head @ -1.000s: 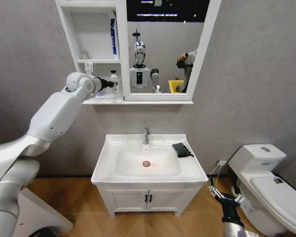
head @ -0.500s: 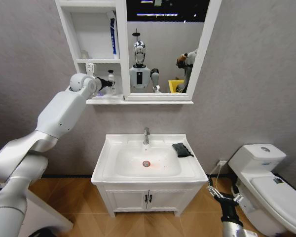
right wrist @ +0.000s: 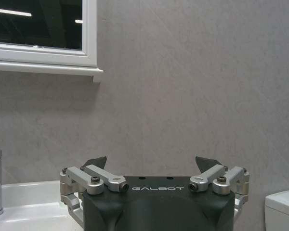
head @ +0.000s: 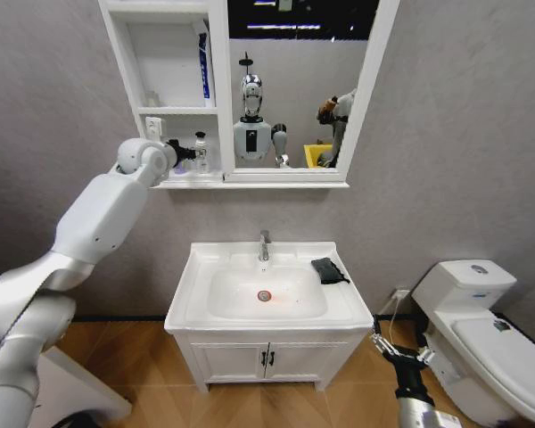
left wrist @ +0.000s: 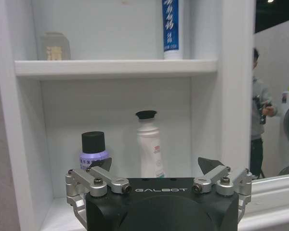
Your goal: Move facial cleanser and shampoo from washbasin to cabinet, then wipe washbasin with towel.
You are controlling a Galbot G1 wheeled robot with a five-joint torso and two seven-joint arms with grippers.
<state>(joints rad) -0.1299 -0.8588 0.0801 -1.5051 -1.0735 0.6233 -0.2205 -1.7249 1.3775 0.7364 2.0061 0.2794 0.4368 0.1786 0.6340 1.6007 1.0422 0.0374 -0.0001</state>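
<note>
From the head view, my left gripper [head: 180, 153] was raised to the lower shelf of the cabinet [head: 165, 98] at about ten o'clock, just beside a white bottle [head: 201, 152] standing upright there. The washbasin [head: 269, 287] sat below at six o'clock, with the towel [head: 329, 270] folded on its rim toward three o'clock of the bowl, beside the faucet [head: 265, 244]. My right gripper [head: 398, 354] hung low at five o'clock, between the washbasin's vanity and the toilet [head: 481, 325]. In the left wrist view, my left gripper [left wrist: 156, 168] had its jaws released and held nothing; past them stood the white bottle [left wrist: 149, 144] and a purple jar with a black cap [left wrist: 93, 148], with a blue tube [left wrist: 171, 28] on the shelf above. In the right wrist view, my right gripper [right wrist: 151, 164] also had its jaws spread apart and empty, facing the grey wall [right wrist: 192, 91].
</note>
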